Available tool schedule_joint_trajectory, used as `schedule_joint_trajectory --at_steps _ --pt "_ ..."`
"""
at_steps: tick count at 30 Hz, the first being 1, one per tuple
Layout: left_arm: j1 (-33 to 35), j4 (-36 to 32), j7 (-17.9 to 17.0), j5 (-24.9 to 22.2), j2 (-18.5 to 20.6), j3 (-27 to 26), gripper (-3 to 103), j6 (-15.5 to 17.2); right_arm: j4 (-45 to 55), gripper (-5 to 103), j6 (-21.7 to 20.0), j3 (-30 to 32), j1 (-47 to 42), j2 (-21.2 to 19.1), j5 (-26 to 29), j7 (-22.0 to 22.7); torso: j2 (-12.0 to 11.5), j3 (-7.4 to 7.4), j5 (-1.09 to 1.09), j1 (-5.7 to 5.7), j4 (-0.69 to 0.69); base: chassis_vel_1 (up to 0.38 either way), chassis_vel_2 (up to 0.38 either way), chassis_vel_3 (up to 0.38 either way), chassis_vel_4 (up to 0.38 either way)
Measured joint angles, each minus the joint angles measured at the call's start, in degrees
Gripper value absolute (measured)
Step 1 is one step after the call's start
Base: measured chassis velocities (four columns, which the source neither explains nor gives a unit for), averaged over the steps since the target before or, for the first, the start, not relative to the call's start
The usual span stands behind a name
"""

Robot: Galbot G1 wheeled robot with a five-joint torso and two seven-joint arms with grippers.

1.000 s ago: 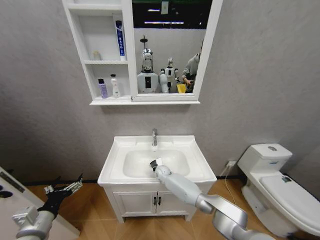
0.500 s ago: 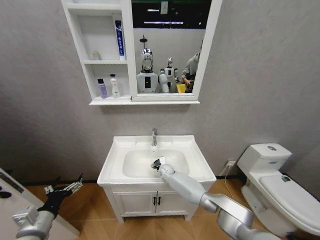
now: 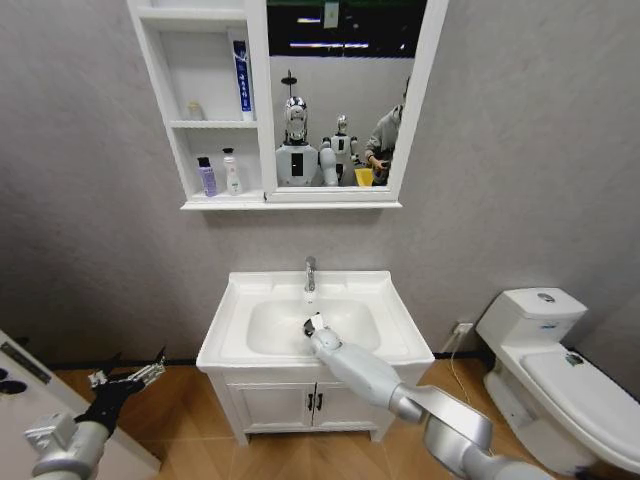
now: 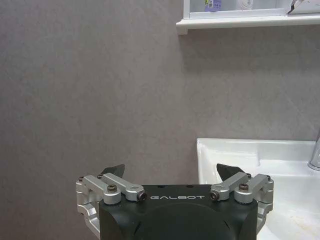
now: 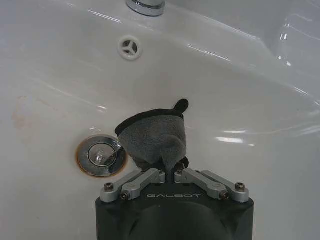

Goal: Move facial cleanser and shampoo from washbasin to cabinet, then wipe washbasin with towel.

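Now my right end effector (image 5: 168, 169), clenched on the grey towel (image 5: 156, 137), should press flat beside the drain (image 5: 100, 155) and sweep the washbasin (image 3: 400, 330) bowl.

Right claw (image 5: 170, 169) fingertips hidden inside the towel (image 5: 154, 139).

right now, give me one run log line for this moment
phase: wiping | right end effector: shut on towel, in washbasin bowl by drain | left end effector: open, parked low left

Bathroom, washbasin (image 3: 385, 300), toilet (image 3: 540, 345), mirrored wall cabinet (image 3: 160, 110)
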Motion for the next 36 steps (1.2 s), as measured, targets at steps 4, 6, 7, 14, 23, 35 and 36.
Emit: schedule_joint_trajectory --at_steps 4,6,7,14,23,35,36 --pt "0.0 0.0 0.0 0.0 0.0 0.0 100 0.0 0.07 3 1.07 0.12 -0.12 1.13 3.92 -2.16 0.0 0.0 0.0 0.0 0.02 0.0 0.0 0.0 0.0" --pt "0.0 0.0 0.0 0.0 0.0 0.0 100 0.0 -0.29 3 2.35 0.13 -0.13 2.26 5.35 -3.84 0.0 0.0 0.0 0.0 0.03 0.0 0.0 0.0 0.0" --pt "0.0 0.0 0.0 0.0 0.0 0.0 100 0.0 -0.88 3 3.61 0.15 0.0 3.22 5.94 -5.69 0.0 0.0 0.0 0.0 0.05 0.0 0.0 0.0 0.0" --pt "0.0 0.0 0.0 0.0 0.0 0.0 100 0.0 -3.1 3 5.79 -0.25 1.15 6.49 5.93 -8.67 0.0 0.0 0.0 0.0 0.07 0.0 0.0 0.0 0.0" --pt "0.0 0.0 0.0 0.0 0.0 0.0 100 0.0 -5.55 3 3.31 -0.47 1.48 1.88 -11.89 -6.04 0.0 0.0 0.0 -0.01 0.01 0.0 0.0 0.0 0.0" --pt "0.0 0.0 0.0 0.0 0.0 0.0 100 0.0 -4.53 3 3.36 -1.22 1.05 3.82 -2.31 -7.84 0.0 0.0 0.0 0.0 0.04 0.0 0.0 0.0 0.0" --pt "0.0 0.0 0.0 0.0 0.0 0.0 100 0.0 -3.98 3 3.43 -1.34 0.95 4.59 0.14 -7.99 0.0 0.0 0.0 0.0 0.05 0.0 0.0 0.0 0.0"
